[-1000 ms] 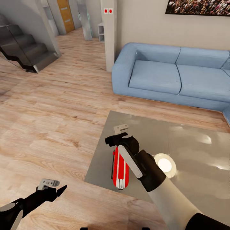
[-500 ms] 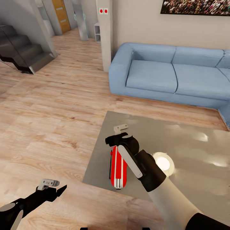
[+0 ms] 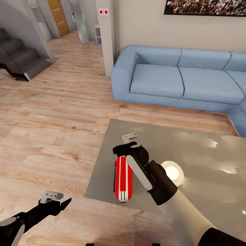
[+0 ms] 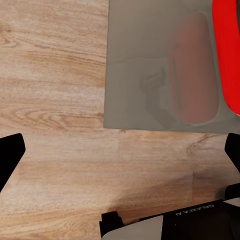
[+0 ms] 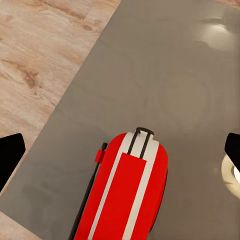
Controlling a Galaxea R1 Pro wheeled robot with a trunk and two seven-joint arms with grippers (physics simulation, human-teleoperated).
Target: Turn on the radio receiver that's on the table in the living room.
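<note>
Nearest in the head view, the left claw (image 3: 58,201) hangs low over the wood plank floor (image 3: 51,136), off the near corner of the bench (image 3: 205,171); in the left wrist view its two dark fingertips (image 4: 11,155) stand wide apart at either edge, with nothing between them.

Next comes the right arm, reaching out over the bench, its claw (image 3: 125,143) poised above the far end of the radio receiver (image 3: 123,177). In the right wrist view its two fingertips (image 5: 10,152) are likewise spread wide, apart from the red box; whether any part touches it cannot be told.

There is one radio receiver, lying flat on the glossy grey-brown bench near its left edge, two white stripes running along its upper face and a thin black antenna along its left side. A single round bright lamp reflection (image 3: 172,172) shines on the glass just beside the arm.

Beyond the bench stands one long blue sofa (image 3: 171,80) against the beige wall, a framed crowd picture (image 3: 205,7) above it. Farthest left, one dark staircase (image 3: 20,58).
</note>
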